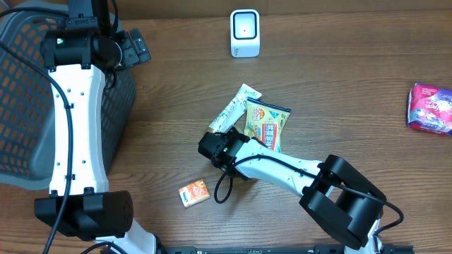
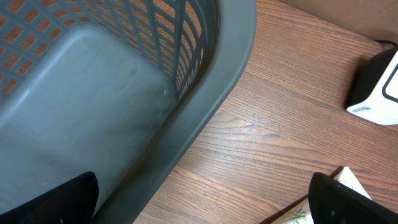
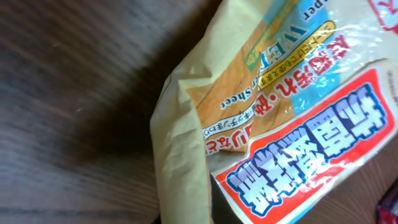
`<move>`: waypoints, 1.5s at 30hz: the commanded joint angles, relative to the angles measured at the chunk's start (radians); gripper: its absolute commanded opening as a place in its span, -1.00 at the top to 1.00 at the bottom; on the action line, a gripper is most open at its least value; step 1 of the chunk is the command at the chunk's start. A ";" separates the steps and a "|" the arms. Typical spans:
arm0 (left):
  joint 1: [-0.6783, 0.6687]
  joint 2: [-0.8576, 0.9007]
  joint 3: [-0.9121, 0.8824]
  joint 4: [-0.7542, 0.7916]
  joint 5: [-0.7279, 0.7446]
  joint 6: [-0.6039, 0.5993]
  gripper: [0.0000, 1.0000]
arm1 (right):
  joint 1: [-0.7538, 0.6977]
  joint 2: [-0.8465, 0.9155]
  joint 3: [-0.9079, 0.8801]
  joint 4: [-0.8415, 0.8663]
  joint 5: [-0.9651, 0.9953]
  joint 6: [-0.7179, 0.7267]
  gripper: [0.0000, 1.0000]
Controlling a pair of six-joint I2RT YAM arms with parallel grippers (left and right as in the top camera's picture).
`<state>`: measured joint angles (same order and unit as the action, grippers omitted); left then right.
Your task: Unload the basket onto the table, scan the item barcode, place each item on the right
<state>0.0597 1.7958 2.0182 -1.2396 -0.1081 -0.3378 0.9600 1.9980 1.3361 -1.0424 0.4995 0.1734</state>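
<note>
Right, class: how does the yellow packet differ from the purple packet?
The yellow packet lies mid-table, its edge pinched by the right gripper; the purple packet lies at the table's right edge, untouched. The yellow packet lies against a white-green tube; the purple packet lies alone. Both are printed packets lying flat.

Overhead looks straight down, far off, on the whole tabletop (image 1: 339,85). Left wrist slants low past its jaws over the basket (image 2: 205,118) rim toward the scanner (image 2: 376,93); right wrist sits tight against the wet-wipes packet (image 3: 280,124) ahead of its jaws. Overhead shares all three.
</note>
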 commanded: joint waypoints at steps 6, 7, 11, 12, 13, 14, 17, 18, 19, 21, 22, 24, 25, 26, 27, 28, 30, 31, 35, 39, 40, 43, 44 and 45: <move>-0.001 0.011 -0.002 -0.006 0.005 0.001 -1.00 | -0.053 -0.111 0.193 -0.183 -0.509 -0.008 0.92; -0.001 0.011 -0.002 -0.006 0.005 0.001 -0.99 | -0.069 -0.127 0.241 -0.220 -0.579 -0.009 0.92; -0.001 0.011 -0.002 -0.006 0.004 0.001 -1.00 | -0.167 -0.175 0.462 -0.359 -0.910 -0.046 0.92; -0.001 0.011 -0.002 -0.006 0.004 0.001 -1.00 | -0.203 -0.181 0.521 -0.390 -1.003 -0.053 0.92; -0.001 0.011 -0.002 -0.006 0.005 0.001 -0.99 | -0.236 -0.183 0.565 -0.409 -1.080 -0.057 0.92; -0.001 0.011 -0.002 -0.006 0.005 0.001 -1.00 | -0.269 -0.183 0.601 -0.420 -1.162 -0.072 0.92; -0.001 0.011 -0.002 -0.006 0.004 0.001 -1.00 | -0.373 -0.183 0.628 -0.407 -1.398 -0.093 0.92; -0.001 0.011 -0.002 -0.006 0.005 0.001 -1.00 | -0.404 -0.180 0.624 -0.406 -1.452 -0.093 0.92; -0.001 0.011 -0.002 -0.006 0.004 0.001 -0.99 | -0.435 -0.174 0.615 -0.407 -1.493 -0.097 0.92; -0.001 0.011 -0.002 -0.006 0.005 0.001 -1.00 | -0.488 -0.166 0.589 -0.407 -1.492 -0.101 0.92; -0.001 0.011 -0.002 -0.006 0.005 0.001 -1.00 | -0.512 -0.159 0.569 -0.407 -1.470 -0.114 0.93; -0.001 0.011 -0.002 -0.006 0.005 0.001 -1.00 | -0.547 -0.147 0.516 -0.402 -1.459 -0.153 0.93; -0.001 0.011 -0.002 -0.006 0.005 0.001 -1.00 | -0.563 -0.140 0.483 -0.394 -1.460 -0.156 0.93; -0.001 0.011 -0.002 -0.006 0.005 0.001 -1.00 | -0.576 -0.134 0.447 -0.377 -1.465 -0.157 0.92; -0.001 0.011 -0.002 -0.006 0.005 0.001 -1.00 | -0.589 -0.127 0.400 -0.348 -1.479 -0.168 0.93; -0.001 0.011 -0.002 -0.006 0.005 0.001 -0.99 | -0.599 -0.122 0.361 -0.323 -1.497 -0.184 0.93; -0.001 0.011 -0.002 -0.006 0.004 0.001 -1.00 | -0.620 -0.111 0.284 -0.276 -1.523 -0.191 0.92; -0.001 0.011 -0.002 -0.006 0.004 0.001 -1.00 | -0.628 -0.106 0.249 -0.258 -1.537 -0.198 0.93; -0.001 0.011 -0.002 -0.006 0.005 0.001 -1.00 | -0.636 -0.084 0.151 -0.211 -1.575 -0.205 0.92; -0.001 0.011 -0.002 -0.006 0.004 0.001 -0.99 | -0.614 -0.082 0.154 -0.215 -1.632 -0.205 0.92; -0.001 0.011 -0.002 -0.006 0.005 0.001 -1.00 | -0.614 -0.082 0.156 -0.215 -1.628 -0.206 0.92; -0.001 0.011 -0.002 -0.006 0.005 0.001 -1.00 | -0.624 -0.082 0.156 -0.216 -1.526 -0.208 0.93; -0.001 0.011 -0.002 -0.006 0.004 0.001 -1.00 | -0.632 -0.081 0.156 -0.215 -1.509 -0.209 0.93; -0.001 0.011 -0.002 -0.006 0.004 0.001 -0.99 | -0.641 -0.081 0.156 -0.214 -1.502 -0.209 0.93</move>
<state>0.0597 1.7958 2.0182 -1.2396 -0.1081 -0.3378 0.3408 1.9293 1.4773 -1.2606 -1.0290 -0.0158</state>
